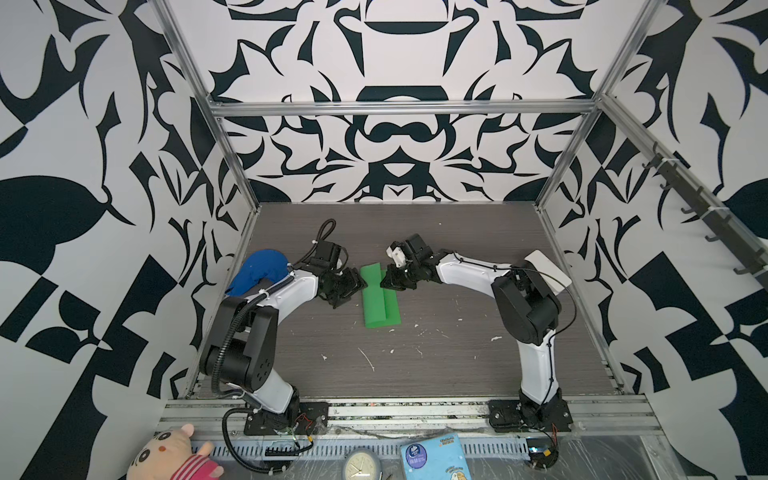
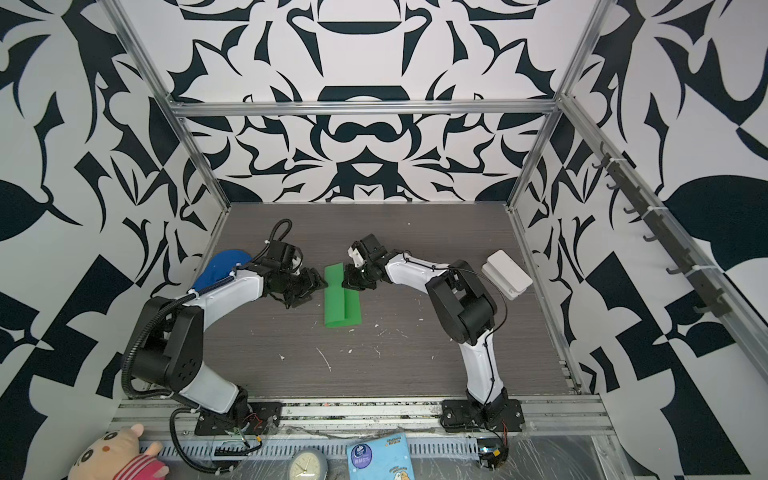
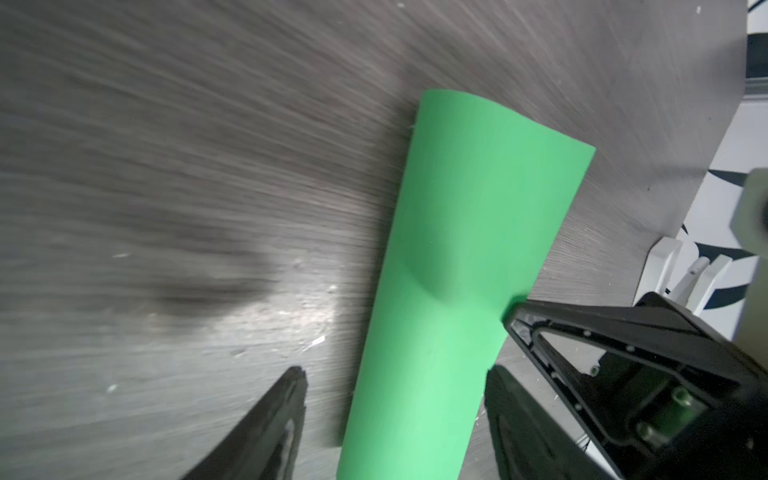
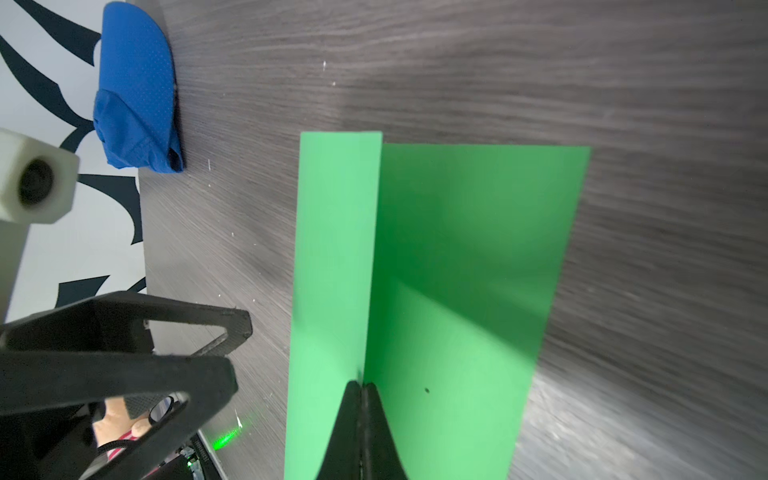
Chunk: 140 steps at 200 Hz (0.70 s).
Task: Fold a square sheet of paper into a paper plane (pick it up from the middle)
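Now the square sheet of paper point(image 1: 376, 305) lies loosely doubled on the bench point(image 1: 436, 365), long axis front to back. At its far end the right gripper point(image 1: 385, 282) pinches the free edge of the folded-over flap, jaws closed tight; the left gripper point(image 1: 351, 293), jaws wide and empty, sits just beside the opposite edge.

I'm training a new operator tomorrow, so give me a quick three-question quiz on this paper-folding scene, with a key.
1. True or false: the left gripper is shut on the square sheet of paper.
2. Which thing lies on the table, partly hidden by the left arm in both top views? A) blue cloth cap B) red mug C) yellow sponge
3. Fill in: the right gripper is shut on the ____.
Key: 1 false, its jaws stand open; 2 A; 3 square sheet of paper.
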Available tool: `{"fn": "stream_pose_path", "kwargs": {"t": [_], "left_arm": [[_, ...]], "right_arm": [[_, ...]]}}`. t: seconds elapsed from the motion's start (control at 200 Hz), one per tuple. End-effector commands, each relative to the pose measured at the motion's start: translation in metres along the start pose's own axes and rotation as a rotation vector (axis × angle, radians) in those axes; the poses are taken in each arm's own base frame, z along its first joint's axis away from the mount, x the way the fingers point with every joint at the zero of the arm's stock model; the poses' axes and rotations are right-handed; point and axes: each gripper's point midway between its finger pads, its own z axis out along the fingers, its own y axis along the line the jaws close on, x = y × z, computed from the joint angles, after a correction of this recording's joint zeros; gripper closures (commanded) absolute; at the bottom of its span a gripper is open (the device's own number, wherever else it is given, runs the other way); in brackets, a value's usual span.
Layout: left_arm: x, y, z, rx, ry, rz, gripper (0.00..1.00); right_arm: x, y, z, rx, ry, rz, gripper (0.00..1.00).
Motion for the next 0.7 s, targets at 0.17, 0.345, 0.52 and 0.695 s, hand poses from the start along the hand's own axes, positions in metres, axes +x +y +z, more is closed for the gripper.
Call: {"fn": "stream_pose_path", "kwargs": {"t": [0.17,0.345,0.52,0.695], "left_arm": [[0.006,-0.015,0.014,-0.017,0.042,0.047,0.29],[0.011,-0.015,0.027,-0.064,0.098,0.067,0.33],[0.013,-0.015,0.038,-0.083,0.134,0.074,0.39],[0.015,-0.006,0.045,-0.124,0.157,0.065,0.44]], "right_arm": [[-0.012,-0.008,-0.020,0.074,-0.036,-0.047,1.00],[-0.008,-0.021,-0.015,0.121,-0.014,-0.019,1.00],[-0.006,-0.027,-0.009,0.133,0.000,-0.012,1.00],[-0.004,-0.032,-0.003,0.140,0.009,-0.006,1.00]]}}
